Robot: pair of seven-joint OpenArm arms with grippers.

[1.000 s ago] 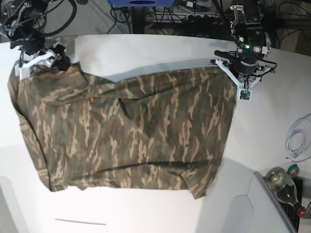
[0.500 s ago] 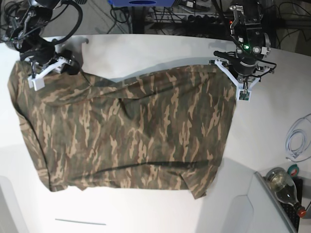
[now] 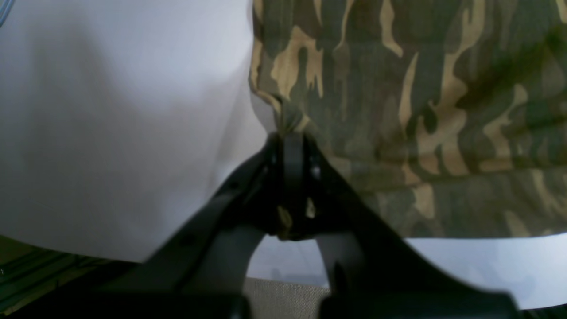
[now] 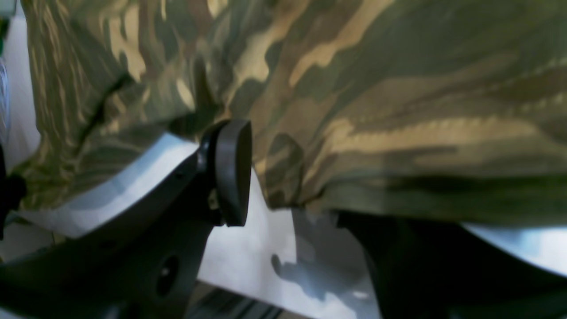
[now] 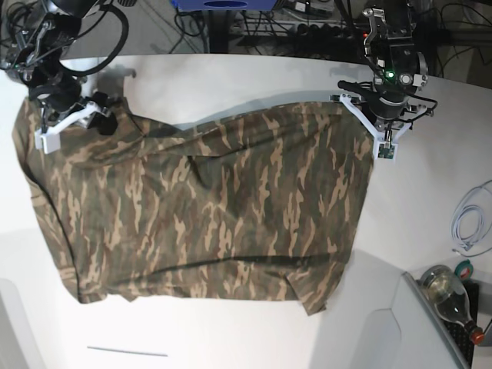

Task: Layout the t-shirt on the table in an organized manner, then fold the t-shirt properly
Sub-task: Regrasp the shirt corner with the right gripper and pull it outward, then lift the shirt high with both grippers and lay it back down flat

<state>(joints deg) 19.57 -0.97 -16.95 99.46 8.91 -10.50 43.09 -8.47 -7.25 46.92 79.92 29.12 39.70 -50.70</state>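
Observation:
The camouflage t-shirt (image 5: 207, 207) lies spread across the white table (image 5: 415, 231), with a few wrinkles near its far edge. My left gripper (image 5: 377, 123) is at the shirt's far right corner. In the left wrist view, that gripper (image 3: 288, 137) is shut on a bunched bit of the t-shirt (image 3: 421, 88) hem. My right gripper (image 5: 100, 117) is at the shirt's far left corner. In the right wrist view, the right gripper (image 4: 292, 186) has its jaws apart. One black pad (image 4: 232, 173) stands clear of the cloth, and the t-shirt (image 4: 354, 88) drapes over the other finger.
A white cable (image 5: 469, 223), a roll of green tape (image 5: 465, 269) and a bottle (image 5: 450, 296) sit at the right edge. A raised white panel (image 5: 384, 330) is at the lower right and a thin grey strip (image 5: 127, 351) near the front. Cables and gear crowd the space behind the table.
My right gripper has shifted toward the front along the shirt's far left corner and its jaws have narrowed. The left gripper and the right side of the shirt have stayed still.

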